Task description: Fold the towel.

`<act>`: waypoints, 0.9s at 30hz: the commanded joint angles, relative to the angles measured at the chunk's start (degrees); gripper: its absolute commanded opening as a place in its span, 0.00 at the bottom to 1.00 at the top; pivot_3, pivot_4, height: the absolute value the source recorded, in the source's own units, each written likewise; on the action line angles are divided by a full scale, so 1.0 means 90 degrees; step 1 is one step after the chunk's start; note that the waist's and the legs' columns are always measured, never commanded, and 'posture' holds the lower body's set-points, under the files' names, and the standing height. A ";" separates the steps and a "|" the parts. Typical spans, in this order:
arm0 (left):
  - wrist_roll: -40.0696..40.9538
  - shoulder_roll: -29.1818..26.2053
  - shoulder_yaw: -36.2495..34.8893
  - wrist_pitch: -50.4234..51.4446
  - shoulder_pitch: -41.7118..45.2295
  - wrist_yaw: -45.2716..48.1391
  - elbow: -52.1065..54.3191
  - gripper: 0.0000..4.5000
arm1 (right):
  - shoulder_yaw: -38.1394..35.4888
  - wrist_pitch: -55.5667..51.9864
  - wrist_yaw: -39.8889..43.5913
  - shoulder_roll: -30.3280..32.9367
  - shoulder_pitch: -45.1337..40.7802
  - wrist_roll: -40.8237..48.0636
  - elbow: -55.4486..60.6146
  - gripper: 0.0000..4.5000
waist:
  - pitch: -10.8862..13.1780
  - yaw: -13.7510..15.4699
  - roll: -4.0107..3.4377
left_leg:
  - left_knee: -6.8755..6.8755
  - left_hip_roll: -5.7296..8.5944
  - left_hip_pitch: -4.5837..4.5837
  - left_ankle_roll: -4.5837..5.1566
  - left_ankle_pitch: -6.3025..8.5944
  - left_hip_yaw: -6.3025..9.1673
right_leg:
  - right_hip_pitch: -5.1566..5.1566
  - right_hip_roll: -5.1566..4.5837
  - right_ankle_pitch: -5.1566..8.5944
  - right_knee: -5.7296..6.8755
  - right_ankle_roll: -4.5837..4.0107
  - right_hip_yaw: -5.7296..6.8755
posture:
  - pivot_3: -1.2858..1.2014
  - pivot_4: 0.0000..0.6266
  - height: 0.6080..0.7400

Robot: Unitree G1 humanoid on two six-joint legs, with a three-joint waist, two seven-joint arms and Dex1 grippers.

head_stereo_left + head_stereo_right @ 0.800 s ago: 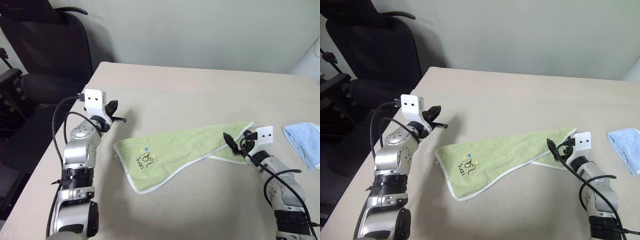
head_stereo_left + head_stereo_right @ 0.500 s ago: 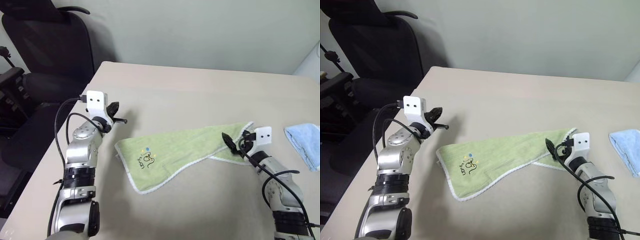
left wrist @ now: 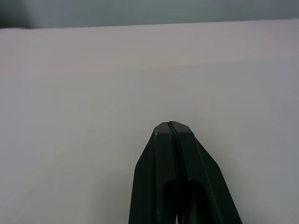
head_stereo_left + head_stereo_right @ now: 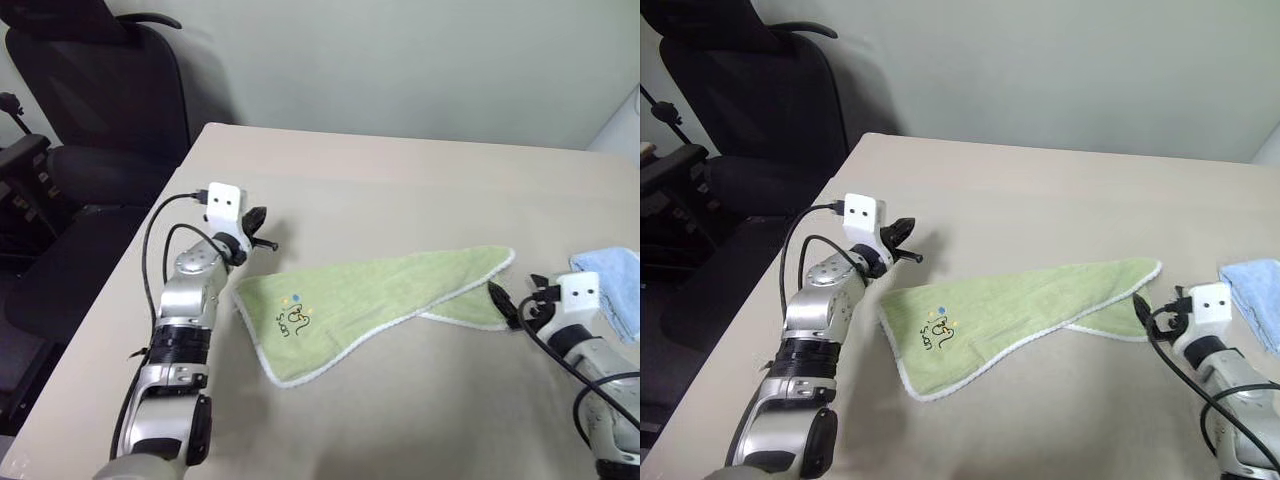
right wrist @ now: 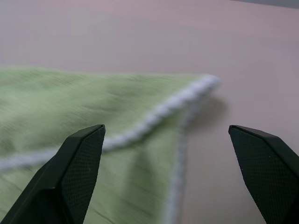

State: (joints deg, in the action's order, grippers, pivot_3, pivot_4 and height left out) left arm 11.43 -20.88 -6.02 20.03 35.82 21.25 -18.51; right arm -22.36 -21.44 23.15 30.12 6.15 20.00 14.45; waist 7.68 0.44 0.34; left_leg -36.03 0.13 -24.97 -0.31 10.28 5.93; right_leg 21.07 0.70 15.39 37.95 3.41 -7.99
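Beside towel (image 4: 370, 300): blue cloth (image 4: 610, 295); left of table (image 4: 400, 180), chair (image 4: 110, 95).

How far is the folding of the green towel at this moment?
Done: the towel lies on the table, already doubled over unevenly, its right end tapering to a point. In hand: nothing; the right claw is open just before that pointed corner, and the left claw is shut, off the cloth. Left: gripping and a neat fold.
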 commanded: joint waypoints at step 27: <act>0.1370 -0.2843 0.0334 0.0726 -0.2870 0.4066 0.4027 0.00 | 0.2851 0.5498 0.1285 0.3420 -0.2963 -0.4225 -0.4008 0.99 | -0.0002 0.0002 0.0007 | 0.0008 -0.0020 -0.0018 -0.0017 0.0037 0.0011 | 0.0019 0.0001 -0.0001 0.0005 -0.0019 0.0014 | 0.52 0.24 1.00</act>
State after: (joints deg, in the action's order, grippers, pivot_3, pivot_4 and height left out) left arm 23.15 -46.15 -1.66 26.58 9.91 58.22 15.74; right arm 5.96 26.81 33.75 58.45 -21.37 -19.47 -22.45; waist 7.66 0.46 0.41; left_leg -35.96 -0.05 -25.13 -0.48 10.62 6.03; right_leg 21.23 0.71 15.40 38.00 3.22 -7.85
